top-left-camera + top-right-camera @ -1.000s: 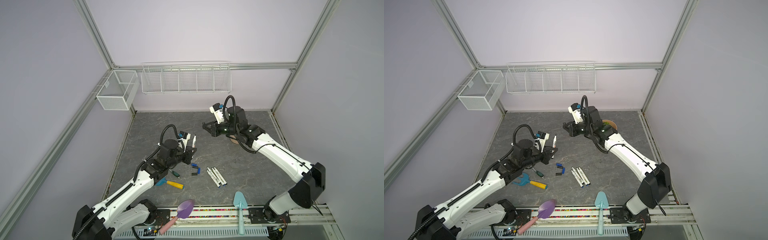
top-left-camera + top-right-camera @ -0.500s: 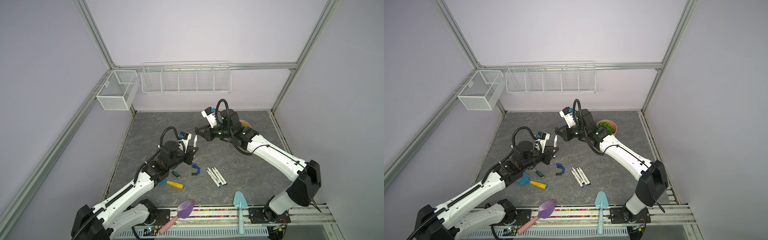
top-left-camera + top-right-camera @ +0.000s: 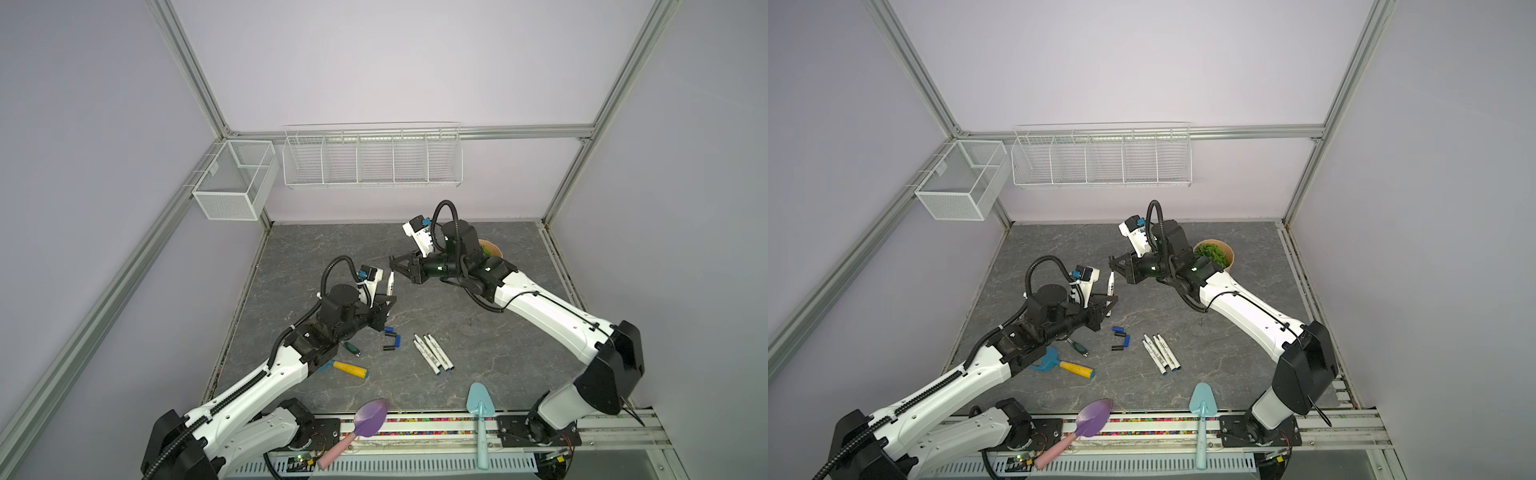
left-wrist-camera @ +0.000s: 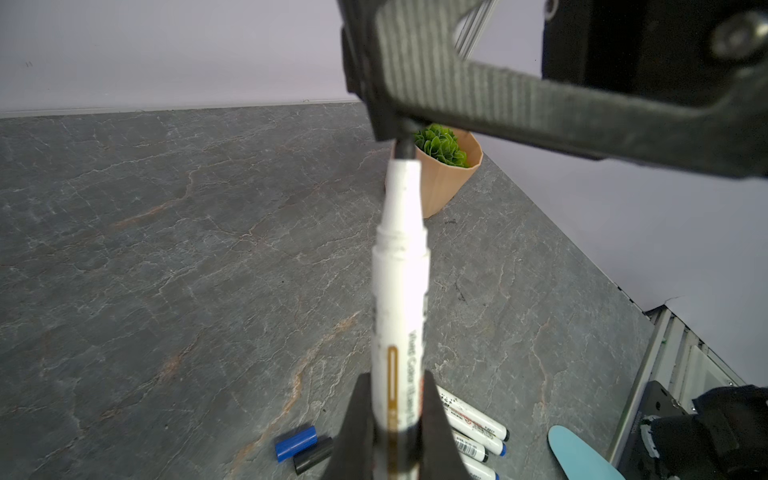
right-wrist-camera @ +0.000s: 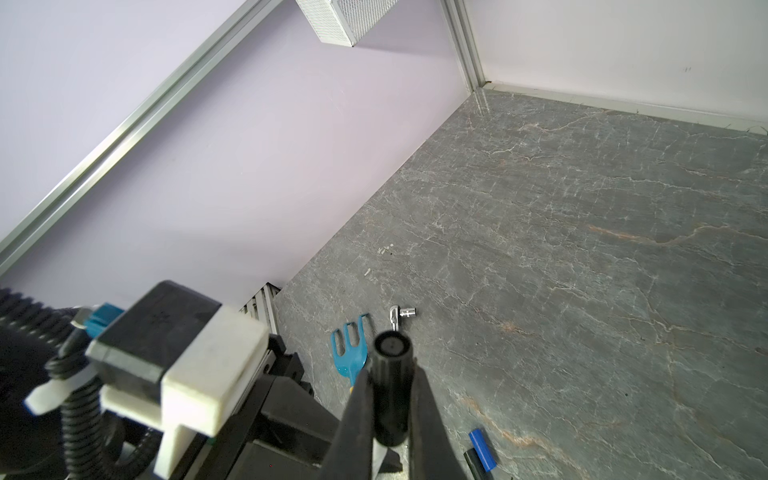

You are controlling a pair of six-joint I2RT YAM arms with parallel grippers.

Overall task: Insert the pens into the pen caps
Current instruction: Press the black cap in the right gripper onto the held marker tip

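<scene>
Two pincers: left pincer (image 3: 388, 297) and right pincer (image 3: 392, 264) are raised off the slab (image 3: 316, 249), tips close together, the right one above the left.
Left pincer: pressed shut on the held pen (image 4: 401, 291), gripping low on the white barrel. The pen stands nearly upright out of the fingers, dark nib uppermost.
Right pincer: pinching a black cap (image 5: 390, 374) between its two fingers, with the cap's end poking out past the fingertips.
Nib and cap: in the left wrist view the nib sits right under the right pincer's fingertips (whether it is inside the cap, I cannot tell).
Loose pens (image 3: 432, 353): four, side by side on the slab, beneath the pincers and off to the right-arm side, well apart from both.
Loose caps (image 3: 1126, 340): blue and black, on the slab just below the left pincer, between it and the loose pens.
Plant pot (image 3: 1214, 255): behind the right pincer's wrist.
</scene>
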